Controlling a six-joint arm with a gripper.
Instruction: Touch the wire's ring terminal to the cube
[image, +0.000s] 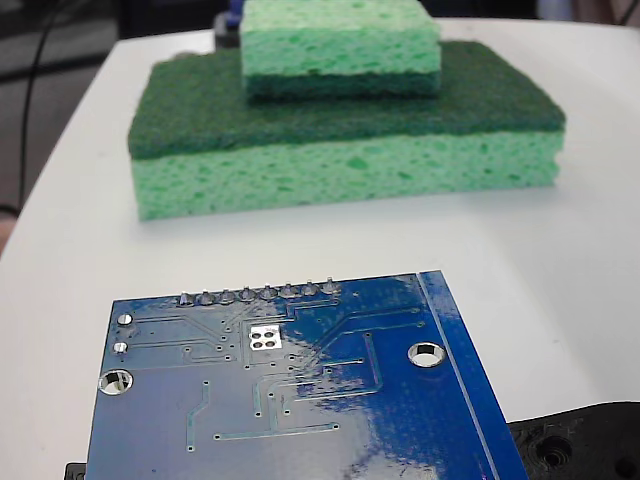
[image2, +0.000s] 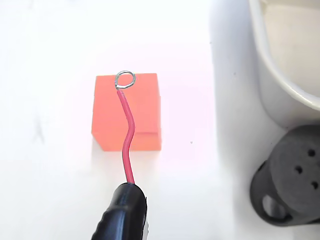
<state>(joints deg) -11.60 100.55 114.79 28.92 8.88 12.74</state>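
A: Start with the fixed view; what does it give us?

B: Little for the job; a blue circuit board (image: 300, 390) lies nearest the camera, with a row of solder pins on its far edge and plated holes at either side; beyond it two green sponges (image: 345, 140) are stacked on the white table (image: 560, 250), the smaller on the larger; a black part (image: 580, 440) shows at the near right corner; no arm, wire or cube appears there.

A: And the wrist view?

B: There the task's things show; the orange cube (image2: 127, 112) sits on the white surface left of centre; the wire (image2: 127, 137) runs from its black sleeve (image2: 122, 212) at the near edge up toward the far side, bending slightly midway; the ring terminal (image2: 125, 79) lies over the cube's far top edge.

A: Touching?

B: I cannot tell; from above the ring overlaps the cube, but height is not readable; I judge that a short descent is what remains, since the ring already lines up with the top face; the wire's long axis runs near to far, so no sideways correction looks needed.

A: The fingers?

B: Not in view; only the sleeve shows, so whether they are clamped I cannot say.

A: Anything else?

B: A white bowl's rim (image2: 280, 75) at the far right and a black holed cylinder (image2: 292, 180) near right, both well apart from the cube.
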